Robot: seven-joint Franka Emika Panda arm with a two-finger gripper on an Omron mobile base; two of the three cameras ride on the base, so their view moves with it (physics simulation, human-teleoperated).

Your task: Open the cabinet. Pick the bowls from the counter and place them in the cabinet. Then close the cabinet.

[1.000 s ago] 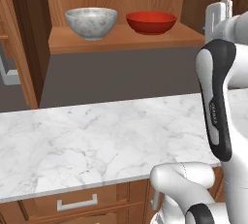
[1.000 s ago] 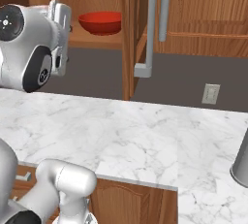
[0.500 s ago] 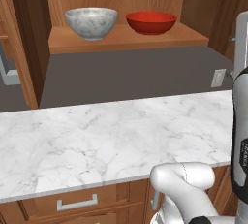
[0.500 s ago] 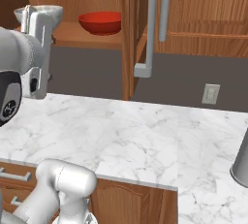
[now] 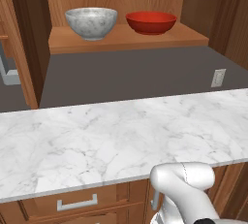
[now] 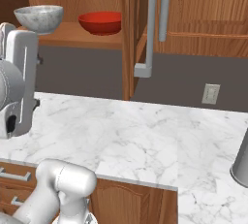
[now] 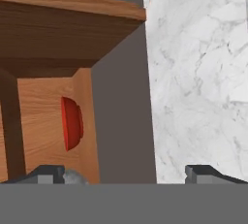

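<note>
The cabinet (image 5: 131, 41) stands open, its doors swung out at the left (image 5: 19, 53) and at the right (image 6: 130, 34). Both bowls sit side by side on its wooden shelf: the grey-white marble-look bowl (image 5: 91, 23) on the left, the glossy red bowl (image 5: 151, 22) on the right. They also appear as the marble bowl (image 6: 38, 18) and red bowl (image 6: 100, 23). The white marble counter (image 5: 121, 136) lies below. In the rolled hand view my gripper (image 7: 127, 173) is open and holds nothing, facing the red bowl (image 7: 71, 123) from a distance. A door edge (image 7: 72, 24) crosses that view's top.
A wall outlet (image 5: 219, 77) sits on the grey backsplash. A grey cylinder (image 6: 240, 162) stands on the counter at the far right. Long grey bar handles (image 6: 150, 24) hang from the open right door and its neighbour. Drawers with short handles (image 5: 76, 202) lie under the counter.
My arm has swung out of the left base view and moved left and lower in the right base view. The bowls have not moved, and the gripper has stayed open.
</note>
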